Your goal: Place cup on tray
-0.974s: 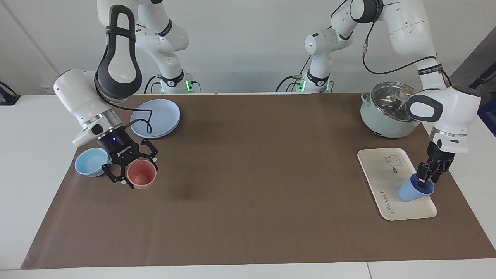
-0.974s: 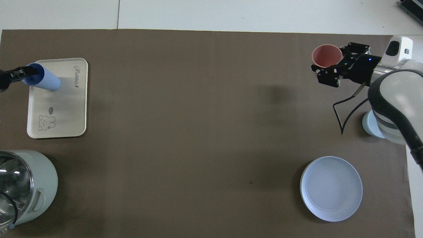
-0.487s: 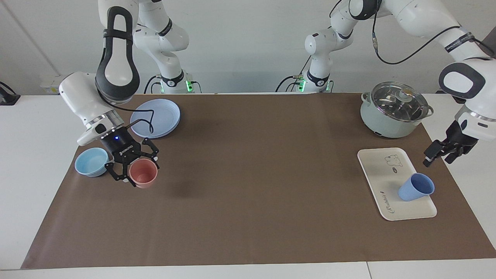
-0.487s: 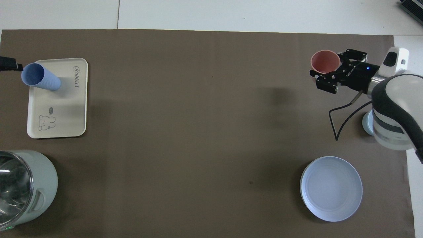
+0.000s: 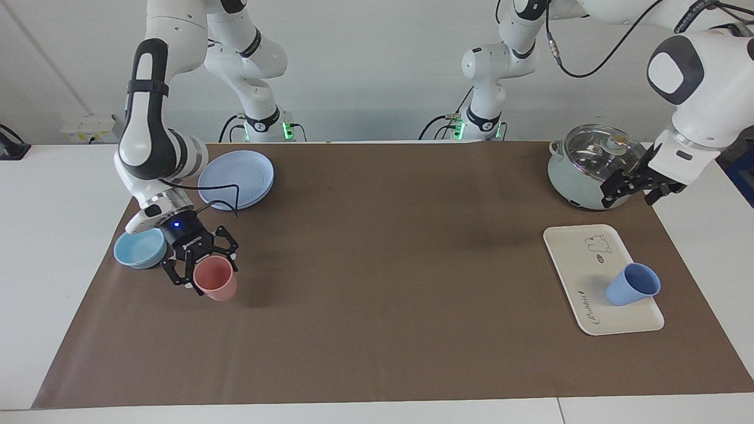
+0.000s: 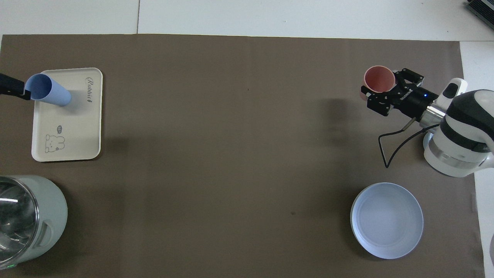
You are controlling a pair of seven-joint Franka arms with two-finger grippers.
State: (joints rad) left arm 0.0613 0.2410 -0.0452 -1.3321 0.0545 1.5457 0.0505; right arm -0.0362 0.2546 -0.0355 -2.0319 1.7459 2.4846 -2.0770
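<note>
The periwinkle-blue cup [image 5: 632,285] stands upright on the cream tray [image 5: 580,265], at the tray's corner farthest from the robots; it also shows in the overhead view [image 6: 48,90], on the tray [image 6: 73,131]. My left gripper [image 5: 630,191] is open and empty, raised over the spot between the pot and the tray, apart from the cup. Only its tip [image 6: 11,87] shows in the overhead view. My right gripper [image 5: 205,271] is shut on a pink cup [image 5: 216,278] and holds it low over the mat beside the bowl; the overhead view shows the gripper [image 6: 386,89] and the pink cup [image 6: 380,77] too.
A pale green pot with a glass lid [image 5: 595,168] stands nearer to the robots than the tray. A round blue-lilac plate [image 5: 237,178] and a shallow light-blue bowl [image 5: 139,247] lie toward the right arm's end of the brown mat [image 5: 389,265].
My left gripper let go of the blue cup, rose and drew back toward the pot. My right gripper lowered the pink cup a little.
</note>
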